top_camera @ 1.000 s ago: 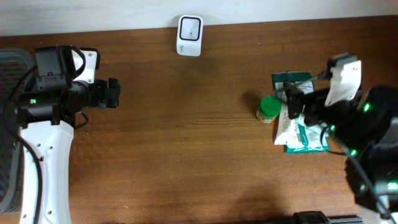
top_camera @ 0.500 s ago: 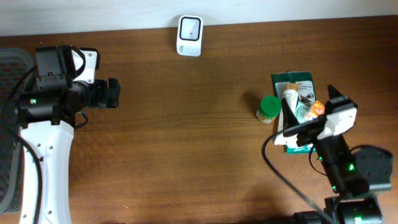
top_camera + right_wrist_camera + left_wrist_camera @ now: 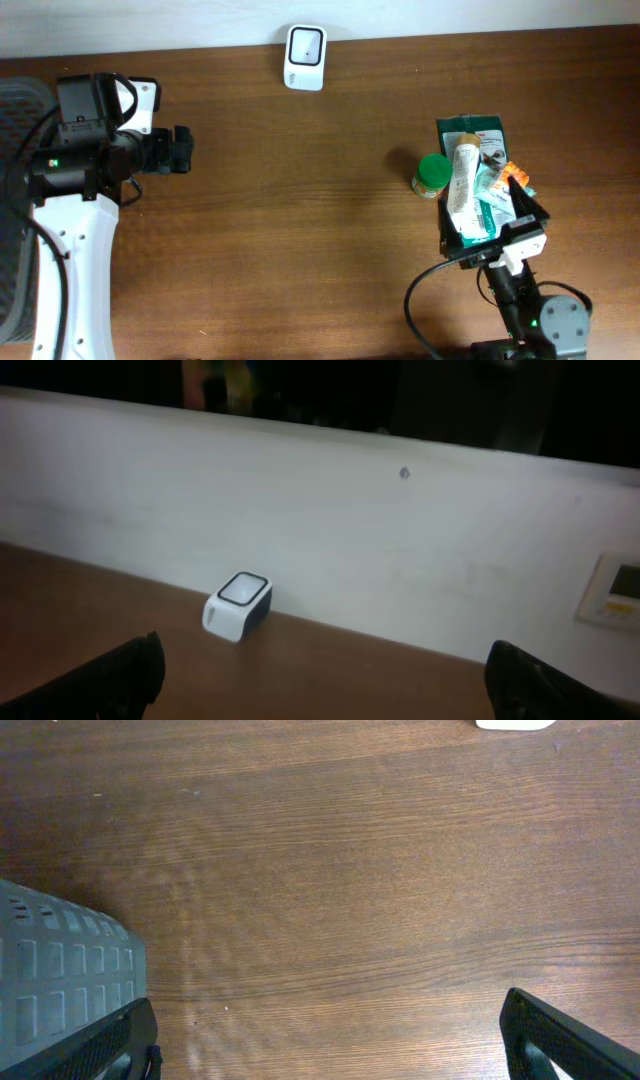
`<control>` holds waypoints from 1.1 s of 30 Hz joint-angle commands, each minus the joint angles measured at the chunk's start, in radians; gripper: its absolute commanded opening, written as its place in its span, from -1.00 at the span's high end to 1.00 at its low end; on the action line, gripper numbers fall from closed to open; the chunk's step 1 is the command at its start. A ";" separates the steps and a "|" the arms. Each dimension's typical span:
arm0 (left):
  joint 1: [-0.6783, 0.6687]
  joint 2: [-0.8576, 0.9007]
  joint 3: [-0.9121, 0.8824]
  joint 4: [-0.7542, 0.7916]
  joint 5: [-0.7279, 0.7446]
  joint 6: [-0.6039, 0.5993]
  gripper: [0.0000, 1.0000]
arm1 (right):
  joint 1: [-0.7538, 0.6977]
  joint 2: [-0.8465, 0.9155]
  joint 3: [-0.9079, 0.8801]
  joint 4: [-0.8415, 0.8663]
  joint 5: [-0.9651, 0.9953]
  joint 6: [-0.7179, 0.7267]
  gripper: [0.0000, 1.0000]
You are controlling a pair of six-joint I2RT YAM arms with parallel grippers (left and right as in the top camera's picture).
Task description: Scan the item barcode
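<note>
Overhead and wrist views of a wooden counter (image 3: pixel 300 220); the white barcode scanner (image 3: pixel 305 44) is seen at the far edge, against the wall (image 3: pixel 330 510); the items are gathered in a pile at the right side: a green pouch (image 3: pixel 470 128) lies flat, a white tube (image 3: pixel 462 185) is laid across it, and a green-lidded jar (image 3: pixel 432 172) stands just beside the pouch's left edge; an orange packet (image 3: pixel 512 172) is partly hidden. The left claw (image 3: pixel 183 150) is held open and empty over bare wood at the left, well apart from the pile, near a grey perforated object (image 3: pixel 60 980); the right claw (image 3: pixel 497 238) is held open high above the pile's near edge, nothing between its fingers (image 3: pixel 130 670); it does not touch the pile.
</note>
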State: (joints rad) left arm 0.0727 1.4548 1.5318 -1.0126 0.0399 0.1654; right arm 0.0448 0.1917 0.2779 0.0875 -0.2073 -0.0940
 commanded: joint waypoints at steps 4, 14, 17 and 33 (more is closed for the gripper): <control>0.004 -0.002 0.008 0.001 -0.003 0.016 -0.98 | 0.009 -0.147 -0.164 0.129 0.005 -0.003 -0.97; 0.004 -0.002 0.008 0.001 -0.003 0.016 -0.98 | 0.009 -0.188 -0.272 0.146 0.005 -0.003 -0.97; 0.004 -0.002 0.008 0.001 -0.003 0.016 -0.99 | 0.009 -0.188 -0.272 0.106 0.005 -0.003 -0.97; 0.004 -0.002 0.008 0.001 -0.003 0.016 -0.99 | 0.008 -0.188 -0.272 -0.148 0.009 -0.003 -0.97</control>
State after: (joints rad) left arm 0.0727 1.4548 1.5318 -1.0126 0.0399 0.1654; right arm 0.0460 0.0147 0.0105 -0.0544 -0.2035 -0.1009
